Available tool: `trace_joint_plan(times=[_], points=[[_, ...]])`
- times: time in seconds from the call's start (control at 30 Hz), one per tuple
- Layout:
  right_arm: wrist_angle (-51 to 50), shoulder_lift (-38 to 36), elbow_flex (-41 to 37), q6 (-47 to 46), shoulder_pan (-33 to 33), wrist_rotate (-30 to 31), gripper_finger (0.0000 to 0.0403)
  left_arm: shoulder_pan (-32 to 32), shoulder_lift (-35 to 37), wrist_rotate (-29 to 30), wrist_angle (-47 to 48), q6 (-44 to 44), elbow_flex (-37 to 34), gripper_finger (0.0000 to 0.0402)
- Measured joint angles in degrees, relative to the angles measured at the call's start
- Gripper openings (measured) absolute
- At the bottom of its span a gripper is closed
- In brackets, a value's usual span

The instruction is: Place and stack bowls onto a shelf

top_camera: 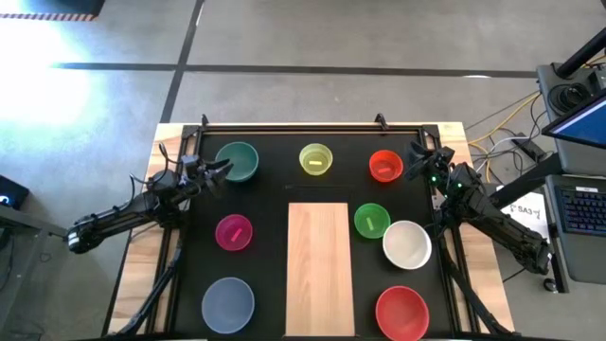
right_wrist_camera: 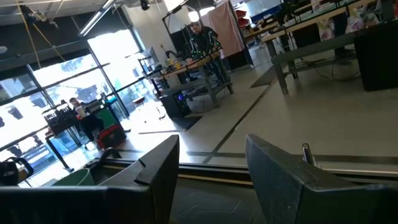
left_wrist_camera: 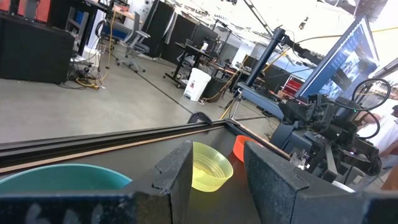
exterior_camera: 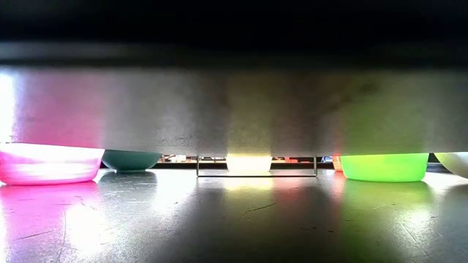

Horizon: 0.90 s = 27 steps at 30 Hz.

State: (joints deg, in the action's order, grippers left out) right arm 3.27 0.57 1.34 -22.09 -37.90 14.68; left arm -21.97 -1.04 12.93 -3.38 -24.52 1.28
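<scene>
The pale wooden shelf (top_camera: 320, 268) lies flat on the black tabletop, at its middle near part. Along the far side stand a teal bowl (top_camera: 237, 161), a yellow bowl (top_camera: 315, 159) and an orange-red bowl (top_camera: 385, 166). Left of the shelf rest a magenta bowl (top_camera: 234, 232) and a grey-blue bowl (top_camera: 227, 303). To its right sit green (top_camera: 371, 220), white (top_camera: 407, 243) and red (top_camera: 401, 311) bowls. My left gripper (top_camera: 221, 171) hovers open beside the teal bowl. My right gripper (top_camera: 418, 157) hovers open beside the orange-red bowl. Both are held level above the table with nothing between the fingers.
A black metal frame (top_camera: 303, 126) runs along the table's far edge. In the left wrist view the yellow bowl (left_wrist_camera: 208, 167) shows beyond the fingers, with the right arm (left_wrist_camera: 323, 130) farther off. Cables and a desk with a keyboard (top_camera: 578, 208) lie beyond the right edge.
</scene>
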Motion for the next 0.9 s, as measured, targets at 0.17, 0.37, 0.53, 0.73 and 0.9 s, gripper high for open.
trace_joint_plan(times=[0.17,0.37,0.53,0.73,0.9], points=[[0.0,0.01,0.0,-0.59,0.0,-0.02,0.0173,0.01,0.0,0.01,0.0,0.0,0.0,0.0126],[0.24,0.01,0.01,-0.59,-0.01,-0.01,0.0173,0.02,0.0,0.02,0.0,0.0,0.0,0.0126],[0.19,0.01,0.0,-0.47,-0.01,-0.02,0.0173,0.01,0.0,0.01,-0.01,0.0,0.0,0.0126],[0.2,-0.01,0.0,-0.46,-0.01,-0.02,0.0173,0.01,0.0,0.0,0.0,0.0,0.0,0.0126],[0.06,-0.01,0.0,-0.46,0.01,-0.04,0.0173,0.02,0.0,0.0,0.0,-0.01,-0.01,0.0126]])
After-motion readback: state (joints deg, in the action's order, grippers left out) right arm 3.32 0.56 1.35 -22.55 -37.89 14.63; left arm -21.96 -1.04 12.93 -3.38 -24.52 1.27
